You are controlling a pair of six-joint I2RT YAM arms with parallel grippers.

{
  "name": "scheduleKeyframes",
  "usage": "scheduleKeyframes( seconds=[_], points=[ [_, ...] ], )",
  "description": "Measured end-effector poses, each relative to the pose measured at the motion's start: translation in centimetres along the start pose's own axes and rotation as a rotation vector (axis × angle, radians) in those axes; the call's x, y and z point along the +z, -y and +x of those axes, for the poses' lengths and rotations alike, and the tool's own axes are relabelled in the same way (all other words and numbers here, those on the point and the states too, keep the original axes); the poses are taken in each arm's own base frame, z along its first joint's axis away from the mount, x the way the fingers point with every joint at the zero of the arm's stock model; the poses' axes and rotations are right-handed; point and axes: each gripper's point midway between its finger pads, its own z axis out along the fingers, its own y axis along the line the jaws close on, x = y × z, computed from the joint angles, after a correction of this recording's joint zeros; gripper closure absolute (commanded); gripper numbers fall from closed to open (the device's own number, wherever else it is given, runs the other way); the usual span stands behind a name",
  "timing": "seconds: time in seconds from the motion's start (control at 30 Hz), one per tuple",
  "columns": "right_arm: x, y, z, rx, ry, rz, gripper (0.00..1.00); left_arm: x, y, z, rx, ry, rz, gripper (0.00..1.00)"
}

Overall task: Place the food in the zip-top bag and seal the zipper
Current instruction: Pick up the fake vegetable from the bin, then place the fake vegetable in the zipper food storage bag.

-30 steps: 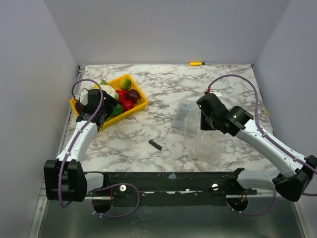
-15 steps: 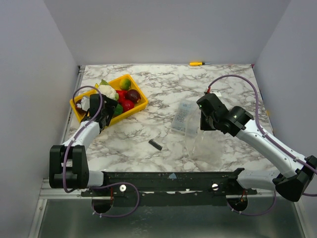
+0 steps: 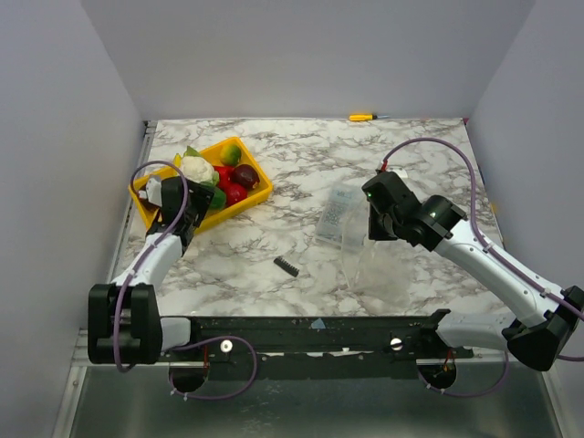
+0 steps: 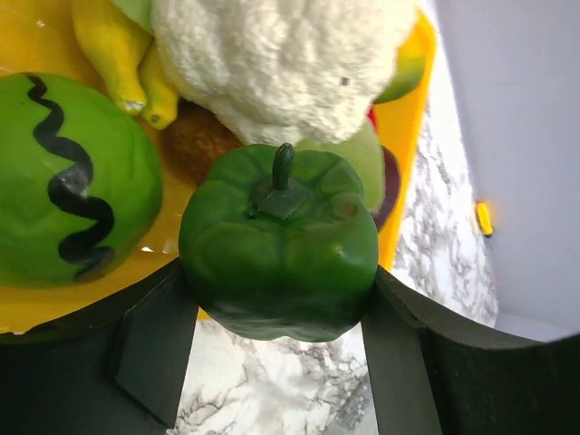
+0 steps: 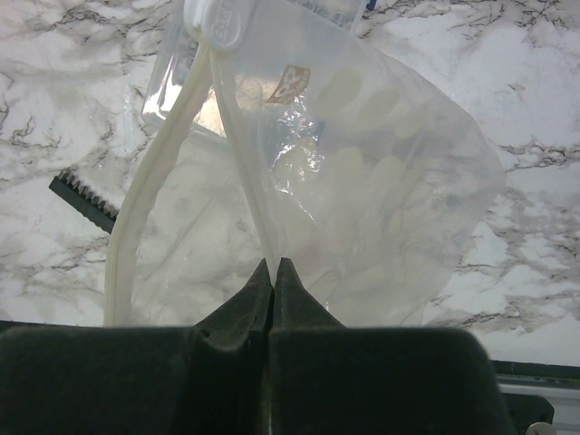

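The food lies in a yellow tray: a white cauliflower, a striped green ball, yellow, red and dark purple pieces. My left gripper is at the tray's near edge with a green pepper between its fingers, both pads touching the pepper's sides. In the top view the left gripper only partly covers the pepper. My right gripper is shut on the rim of the zip-top bag, holding it up above the table with its mouth gaping. The zipper curves down the left side.
A small black ridged part lies on the marble between the tray and the bag. A yellow-handled tool rests at the back edge. Grey walls close in the table on the left, right and back.
My left gripper's jaws have closed in from wide open onto the green pepper, and the left arm has shifted slightly. The right arm and the bag have stayed put.
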Motion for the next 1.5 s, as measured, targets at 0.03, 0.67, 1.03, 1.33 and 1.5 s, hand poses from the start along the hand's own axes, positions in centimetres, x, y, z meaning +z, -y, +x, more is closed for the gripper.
scheduleKeyframes(
  seconds=[0.03,0.67,1.03,1.33,1.5],
  points=[
    [0.0,0.0,0.0,0.000,0.000,0.000,1.00,-0.7,0.5,-0.3,0.011,0.007,0.023,0.70],
    [0.1,-0.6,-0.3,0.001,0.040,-0.051,1.00,-25.2,12.7,17.9,0.422,-0.613,0.987,0.65],
    [-1.0,-2.2,-0.7,0.060,0.053,-0.150,1.00,-27.2,15.0,26.0,0.542,-0.850,1.090,0.66],
    [-1.2,-2.5,-0.6,0.066,0.043,-0.167,1.00,-28.4,13.6,29.5,0.618,-0.948,1.052,0.65],
    [-1.5,-2.7,-1.2,0.072,0.057,-0.177,1.00,-27.2,13.6,29.7,0.657,-0.923,0.927,0.59]
  ],
)
